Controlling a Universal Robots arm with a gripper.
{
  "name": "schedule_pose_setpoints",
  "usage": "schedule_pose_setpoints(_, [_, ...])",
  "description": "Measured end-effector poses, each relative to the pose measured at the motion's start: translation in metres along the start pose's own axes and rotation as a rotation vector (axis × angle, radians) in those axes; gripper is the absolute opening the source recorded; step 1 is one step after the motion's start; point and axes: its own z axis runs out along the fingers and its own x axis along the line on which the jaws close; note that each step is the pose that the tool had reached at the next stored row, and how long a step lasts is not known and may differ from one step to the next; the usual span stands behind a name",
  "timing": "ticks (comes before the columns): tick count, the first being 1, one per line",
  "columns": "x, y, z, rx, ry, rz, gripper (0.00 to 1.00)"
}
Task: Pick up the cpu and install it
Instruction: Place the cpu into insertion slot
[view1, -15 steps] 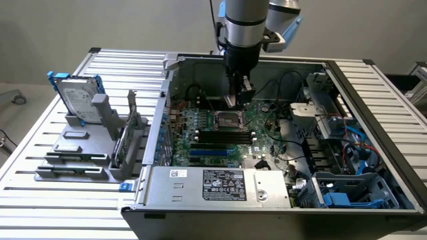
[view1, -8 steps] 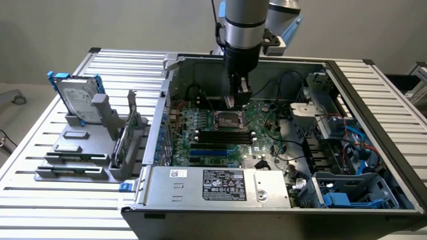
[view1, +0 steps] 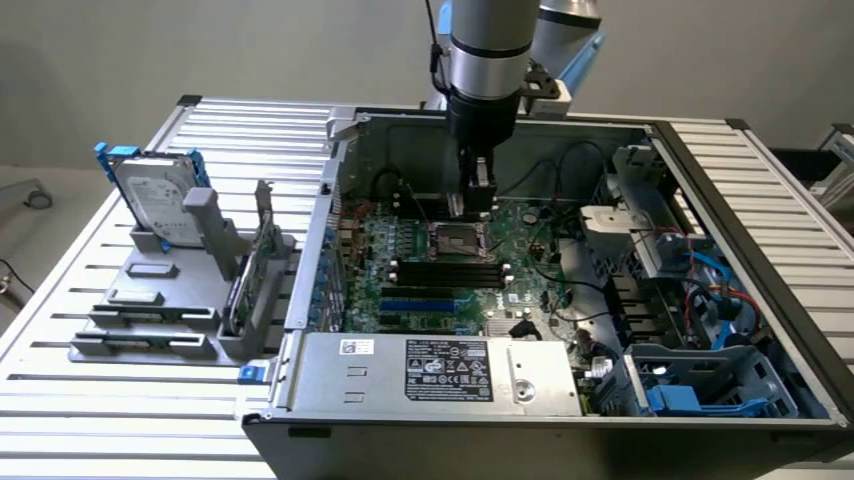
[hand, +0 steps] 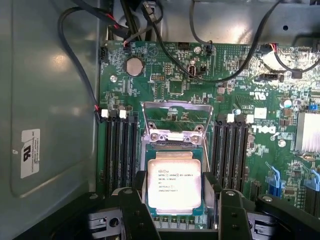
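Above socket (hand: 176, 139): cpu (hand: 174, 184) flat, lid up, long axis toward raised frame (hand: 177, 106).

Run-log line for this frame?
gripper above motherboard | cpu between fingers above socket | load frame raised | hold unclear

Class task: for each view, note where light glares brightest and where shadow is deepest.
Exterior view: the white slatted table top glares brightest; the green motherboard inside the open dark computer case is darker. Wrist view: the small square silver-grey cpu shines softly; the grey case wall is dim.
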Motion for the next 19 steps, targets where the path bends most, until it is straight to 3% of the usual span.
schedule_pose_setpoints(9, [0.003, -0.0146, 0.0091, -0.0020, -0.0013, 0.037, 0.55])
schedule_pose_setpoints(12, [0.003, -0.0181, 0.0134, -0.0054, -0.0019, 0.055, 0.55])
schedule_pose_setpoints(13, [0.003, -0.0186, 0.0141, -0.0087, -0.0020, 0.060, 0.55])
schedule_pose_setpoints(15, [0.003, -0.0191, 0.0148, -0.0207, -0.0023, 0.067, 0.55])
schedule_pose_setpoints(19, [0.003, -0.0206, 0.0162, -0.0567, -0.0020, 0.075, 0.55])
